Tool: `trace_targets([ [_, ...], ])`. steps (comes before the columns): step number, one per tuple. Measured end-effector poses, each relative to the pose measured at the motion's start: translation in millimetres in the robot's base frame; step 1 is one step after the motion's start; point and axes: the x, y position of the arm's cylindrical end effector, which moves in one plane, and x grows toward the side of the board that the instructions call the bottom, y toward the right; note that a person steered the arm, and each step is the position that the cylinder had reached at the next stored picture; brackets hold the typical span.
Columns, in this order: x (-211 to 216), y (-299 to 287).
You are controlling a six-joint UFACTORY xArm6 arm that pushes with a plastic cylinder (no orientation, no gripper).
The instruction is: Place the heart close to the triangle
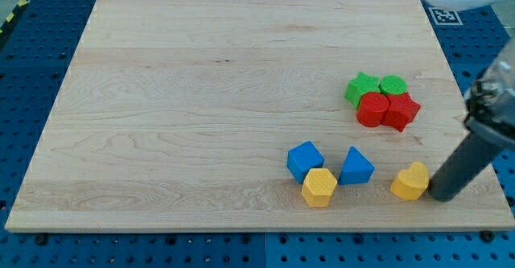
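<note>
Pale wood counter on a blue pegboard base; blocks sit toward the right edge and bottom-right corner. No pincer on this rig, just a dark rod: my tip sits right beside the yellow heart, on its right, nr the bottom edge. Blue triangle lies left of the heart w/ a gap between. Blue cube & yellow hexagon sit further left. Green star, green cylinder, red cylinder, red star cluster nr the right edge.
</note>
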Motion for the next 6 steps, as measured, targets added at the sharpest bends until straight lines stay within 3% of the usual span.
trace_targets([
  [1, 1, -41],
  [3, -13, -23],
  [5, -60, -30],
  [6, -37, -33],
])
